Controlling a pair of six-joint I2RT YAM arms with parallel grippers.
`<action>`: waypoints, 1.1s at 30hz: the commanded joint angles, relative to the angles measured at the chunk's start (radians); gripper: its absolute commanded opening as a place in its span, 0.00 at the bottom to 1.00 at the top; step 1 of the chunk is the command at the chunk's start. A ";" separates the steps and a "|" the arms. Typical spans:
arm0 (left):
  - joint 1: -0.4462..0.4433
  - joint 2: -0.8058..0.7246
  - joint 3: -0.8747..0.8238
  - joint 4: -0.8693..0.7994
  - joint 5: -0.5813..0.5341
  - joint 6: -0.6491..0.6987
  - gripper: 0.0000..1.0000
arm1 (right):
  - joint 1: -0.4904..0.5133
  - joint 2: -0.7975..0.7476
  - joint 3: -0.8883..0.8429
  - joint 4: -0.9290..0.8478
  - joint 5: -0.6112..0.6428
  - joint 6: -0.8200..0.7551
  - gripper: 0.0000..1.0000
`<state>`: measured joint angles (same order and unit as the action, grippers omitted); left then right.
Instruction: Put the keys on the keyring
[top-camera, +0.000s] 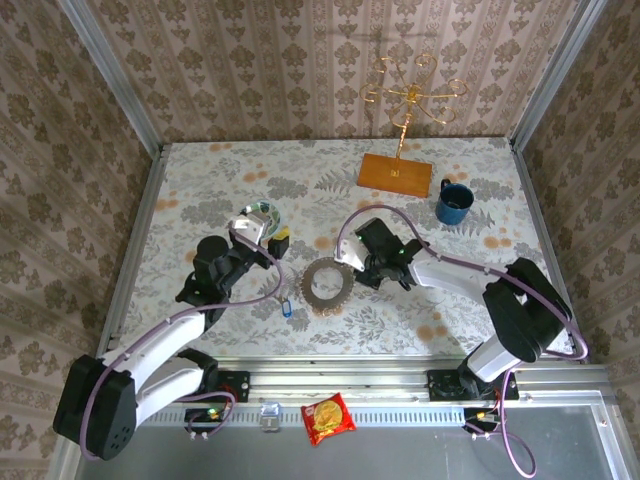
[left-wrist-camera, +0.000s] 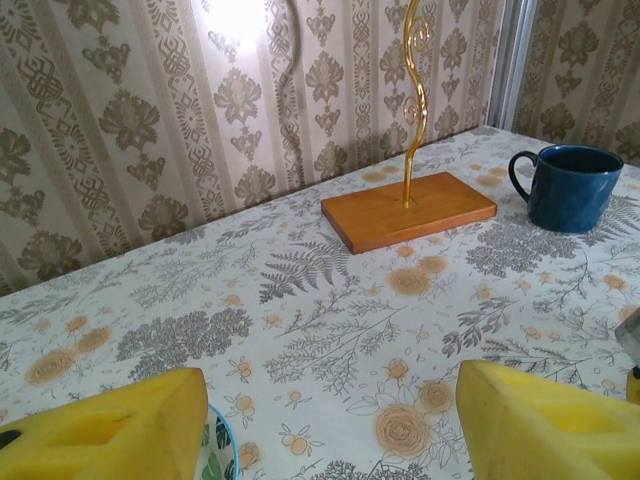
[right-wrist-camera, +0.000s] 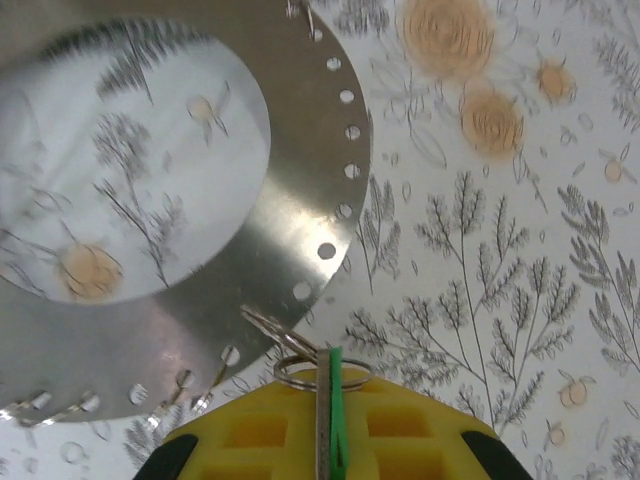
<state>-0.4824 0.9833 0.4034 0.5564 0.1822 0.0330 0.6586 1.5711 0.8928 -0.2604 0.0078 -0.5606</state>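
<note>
The right gripper (right-wrist-camera: 335, 440) grasps the green key (right-wrist-camera: 336, 400) at the rim of the keyring (right-wrist-camera: 300, 180). Just left of the keyring lies the blue key (top-camera: 287, 307), and the left gripper (left-wrist-camera: 330, 410) is released.

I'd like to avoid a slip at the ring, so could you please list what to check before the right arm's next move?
1. The green key gripped in the right hand: ok, clamped edge-on.
2. The small split ring on that key close to the rim holes of the keyring: ok.
3. The small split ring threaded through a hole: cannot tell.
4. The blue key on the keyring: not ok, it lies on the table beside it.
5. The left hand open and empty: ok.
</note>
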 joint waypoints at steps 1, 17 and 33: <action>0.011 0.005 0.018 -0.020 -0.016 -0.018 0.67 | -0.002 0.031 0.032 -0.089 0.126 -0.087 0.00; 0.015 0.017 0.047 -0.157 -0.089 -0.019 0.67 | -0.009 0.104 0.060 -0.110 0.268 -0.113 0.29; 0.020 0.098 0.115 -0.260 -0.088 -0.151 0.67 | 0.056 -0.171 0.004 -0.087 0.017 0.566 0.40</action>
<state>-0.4694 1.0672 0.4828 0.3267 0.1070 -0.0471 0.6662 1.4349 0.9245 -0.3393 0.0937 -0.2188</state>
